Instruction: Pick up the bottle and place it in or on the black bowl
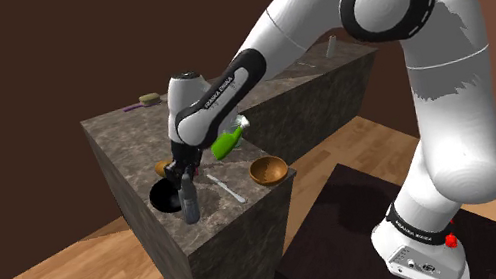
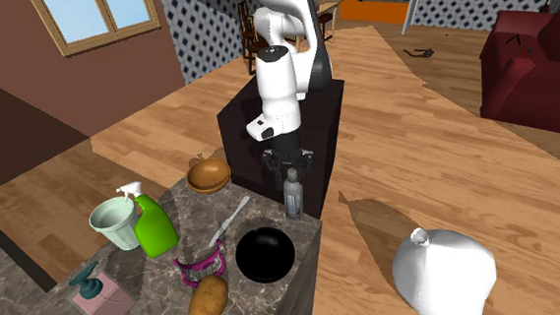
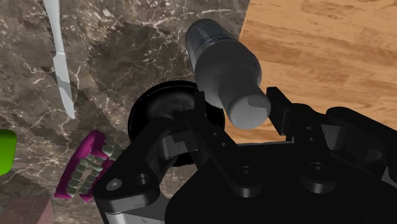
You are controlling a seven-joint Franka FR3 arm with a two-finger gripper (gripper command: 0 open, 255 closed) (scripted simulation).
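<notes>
Shoulder view: your one white arm [image 1: 317,7] is reaching down over the marble counter [image 1: 120,142]. Its black gripper [image 1: 180,174] is open around the top of one grey bottle [image 1: 189,201]. The bottle is standing upright just beside the one black bowl [image 1: 163,194], on that bowl's side toward the view's right. Its base is touching the counter. One white knife [image 1: 226,189] is lying between the bottle and one wooden bowl [image 1: 268,169], and one green spray bottle [image 1: 229,142] is lying behind them.

Second exterior view: the gripper [image 2: 290,169] is open around the bottle's top, near the counter [image 2: 271,216] edge that faces the stand. Two bowls are sitting here, the black bowl [image 2: 264,254] near the bottle and the wooden bowl [image 2: 210,174] farther off. Also on the counter are one knife [image 2: 230,220], one spray bottle [image 2: 156,227], one pale green cup [image 2: 111,222], one pink soap dispenser [image 2: 100,297], one potato [image 2: 208,300] and one purple brush [image 2: 200,269].

Wrist view: the gripper [image 3: 236,118] is open around the bottle's cap, with two fingers [image 3: 278,105] on either side. The black bowl [image 3: 156,105] is lying just beside the bottle, with one brush [image 3: 83,168] and one knife [image 3: 60,63] beyond it.
</notes>
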